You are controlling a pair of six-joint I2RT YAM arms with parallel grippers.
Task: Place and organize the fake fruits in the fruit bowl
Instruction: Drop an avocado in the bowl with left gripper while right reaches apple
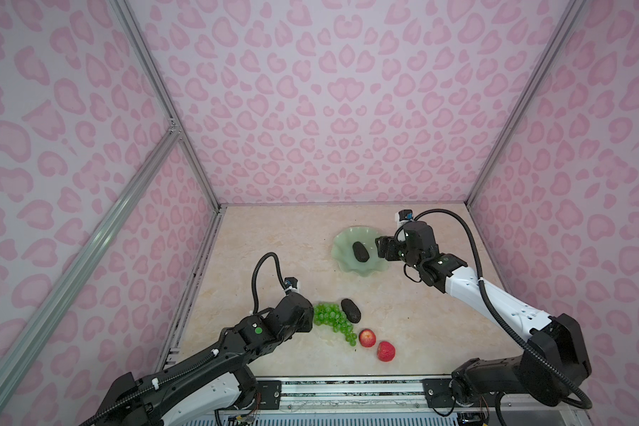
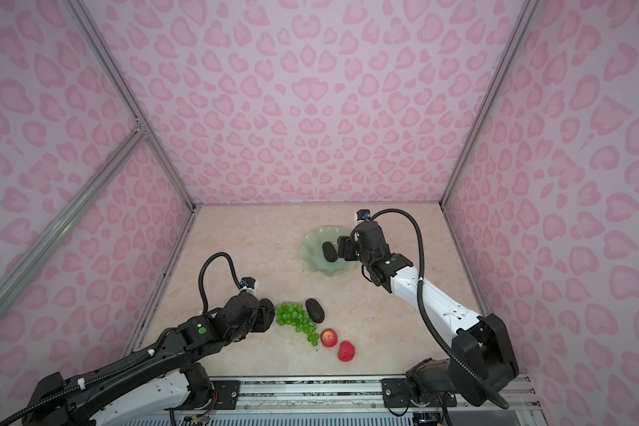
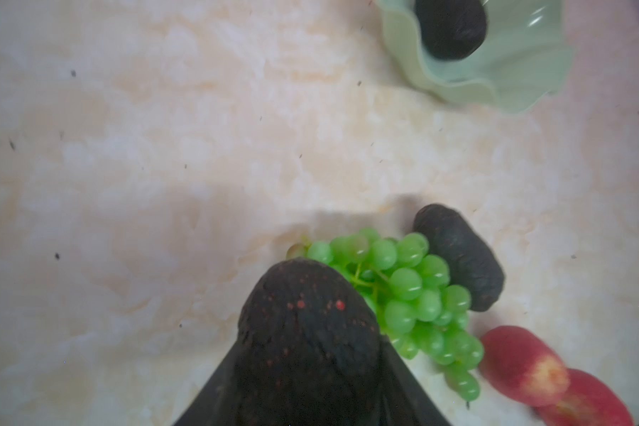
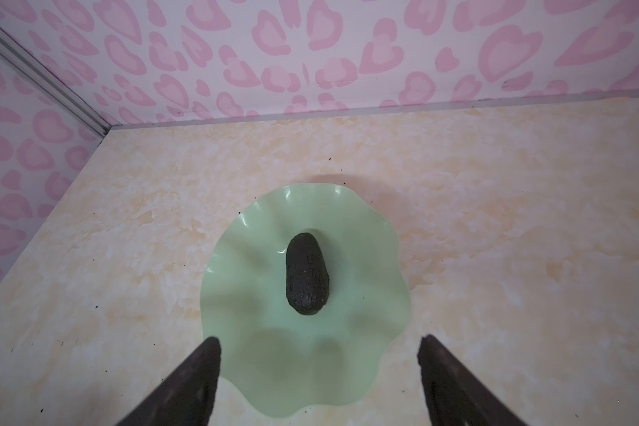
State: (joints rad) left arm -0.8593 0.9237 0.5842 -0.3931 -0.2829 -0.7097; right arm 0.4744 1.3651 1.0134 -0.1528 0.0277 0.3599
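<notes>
Front-left surface point(image 1: 273, 258): left gripper point(image 3: 307, 383) clamped on dark bumpy avocado point(image 3: 307, 313).
Right gripper point(image 4: 320, 343): apart above mint scalloped bowl point(image 4: 237, 295).
Lift: straight up, sparing green grapes point(image 3: 414, 291).

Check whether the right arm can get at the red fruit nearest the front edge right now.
Probably yes. The right pincer is open and empty over the bowl, and that red fruit lies on bare table with nothing on it or in the path.

Beige marbled tabletop point(image 1: 273, 258), dotted with dark specks point(image 3: 57, 255), perhaps dirt; pink-patterned walls point(image 1: 347, 110) on 3 sides.
</notes>
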